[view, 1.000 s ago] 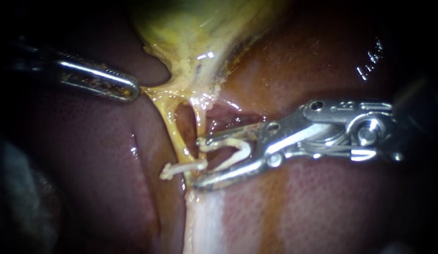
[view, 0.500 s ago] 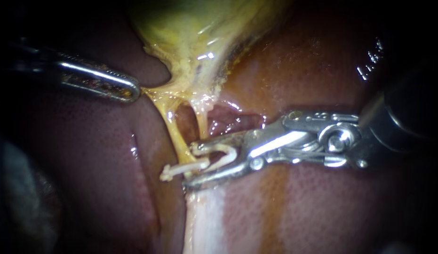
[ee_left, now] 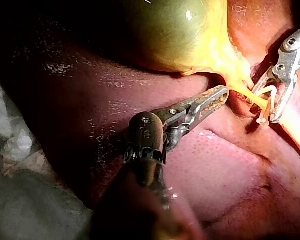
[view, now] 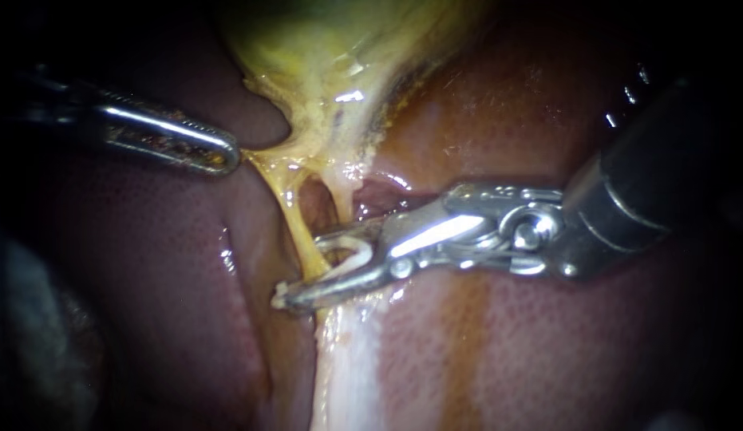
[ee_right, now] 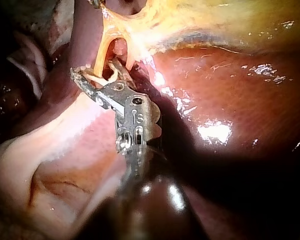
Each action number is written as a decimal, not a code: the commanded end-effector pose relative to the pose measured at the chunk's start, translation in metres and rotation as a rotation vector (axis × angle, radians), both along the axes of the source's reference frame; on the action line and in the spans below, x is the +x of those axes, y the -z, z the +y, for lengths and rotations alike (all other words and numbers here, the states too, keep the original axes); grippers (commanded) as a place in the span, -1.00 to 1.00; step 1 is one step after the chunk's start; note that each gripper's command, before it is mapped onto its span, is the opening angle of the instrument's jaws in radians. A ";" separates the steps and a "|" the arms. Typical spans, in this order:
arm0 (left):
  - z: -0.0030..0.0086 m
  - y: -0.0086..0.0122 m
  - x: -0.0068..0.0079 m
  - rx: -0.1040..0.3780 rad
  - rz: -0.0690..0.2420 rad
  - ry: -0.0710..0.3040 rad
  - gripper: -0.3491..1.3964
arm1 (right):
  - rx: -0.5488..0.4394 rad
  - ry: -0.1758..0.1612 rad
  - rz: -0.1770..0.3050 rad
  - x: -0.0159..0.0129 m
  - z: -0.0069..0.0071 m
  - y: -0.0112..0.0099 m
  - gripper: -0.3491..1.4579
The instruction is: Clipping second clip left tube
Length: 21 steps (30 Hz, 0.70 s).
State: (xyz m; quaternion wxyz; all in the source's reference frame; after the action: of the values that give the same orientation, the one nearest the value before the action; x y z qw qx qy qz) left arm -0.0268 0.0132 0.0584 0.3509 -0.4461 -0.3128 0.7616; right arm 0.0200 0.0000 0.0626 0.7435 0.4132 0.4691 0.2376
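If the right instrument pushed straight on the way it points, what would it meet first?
Probably the left tube, which seems to lie within the clip its jaws carry; depth is unclear.

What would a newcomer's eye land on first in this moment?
First, the shiny right instrument near the middle of the endoscope view, its jaws holding a white clip astride the thin yellow left tube. Next, the yellow-green gallbladder above it, with the left instrument, jaws shut on yellow tissue at the gallbladder's base. Dark red liver lies all around.
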 end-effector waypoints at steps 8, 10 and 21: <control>-0.0001 0.0000 -0.0001 0.000 0.001 0.001 -1.00 | 0.004 -0.008 0.023 0.0014 -0.0007 0.0007 -0.06; -0.0001 0.0000 -0.0001 0.000 0.001 0.001 -1.00 | 0.009 -0.012 0.037 0.0015 -0.0009 0.0012 -0.06; -0.0001 0.0000 -0.0001 0.000 0.001 0.000 -1.00 | 0.052 0.016 0.131 0.0019 -0.0017 0.0064 -0.07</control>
State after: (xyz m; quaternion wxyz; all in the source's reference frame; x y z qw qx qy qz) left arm -0.0268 0.0132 0.0584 0.3515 -0.4458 -0.3124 0.7617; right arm 0.0219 -0.0018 0.0558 0.6993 0.4542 0.5088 0.2140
